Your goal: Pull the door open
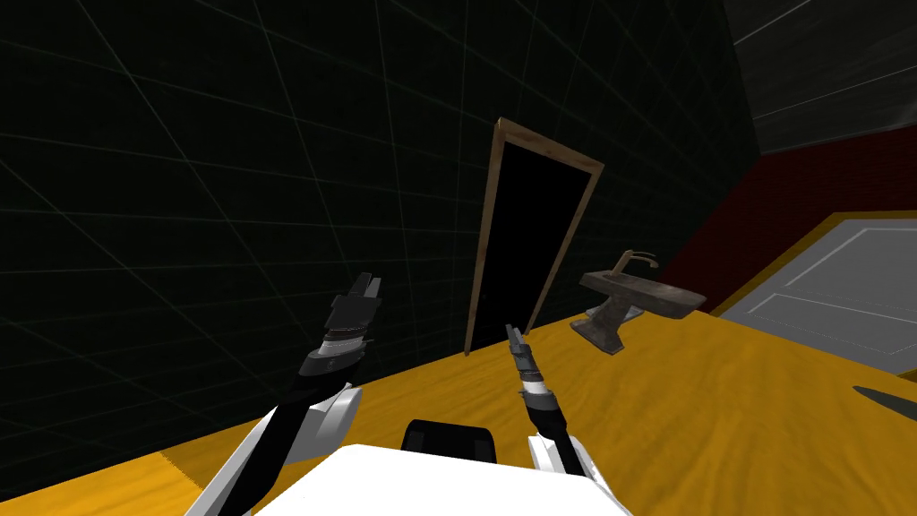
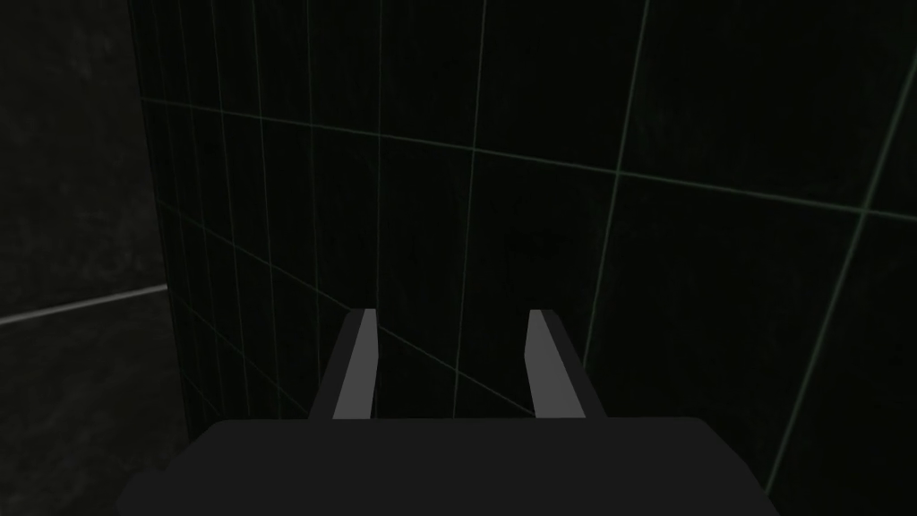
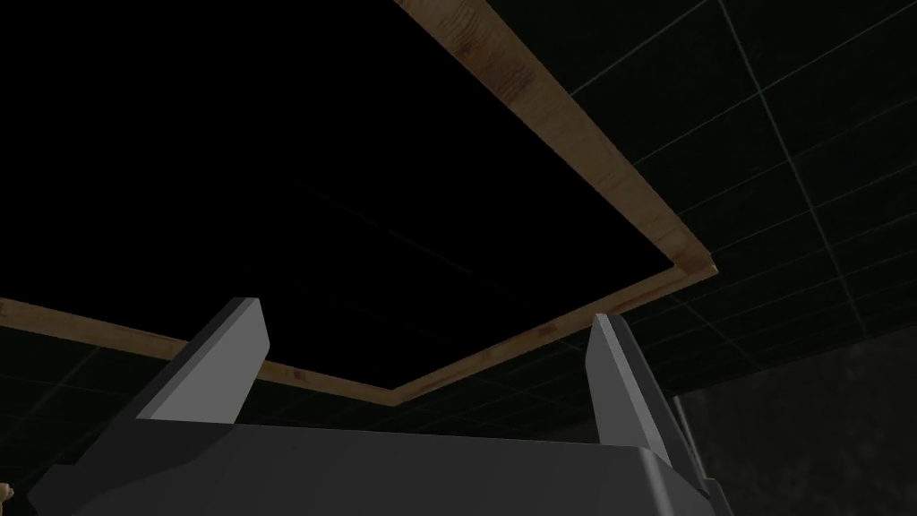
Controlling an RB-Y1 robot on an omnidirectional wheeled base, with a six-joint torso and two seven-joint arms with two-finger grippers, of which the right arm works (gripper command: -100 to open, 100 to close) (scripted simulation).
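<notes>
Ahead, the wooden door frame is standing in the dark tiled wall, enclosing a black area. The right gripper is hovering near the frame's foot, the left gripper well to the frame's left, and a sink to its right. Along the left wrist, fingers are standing spread before wall tiles. Along the right wrist, fingers are standing spread, pointing at the frame's corner.

A small, dim bathroom in a house.
Dark tiled walls rise from a yellow wood-grain floor; a grey pedestal basin with a curved tap stands near a wooden door frame.
</notes>
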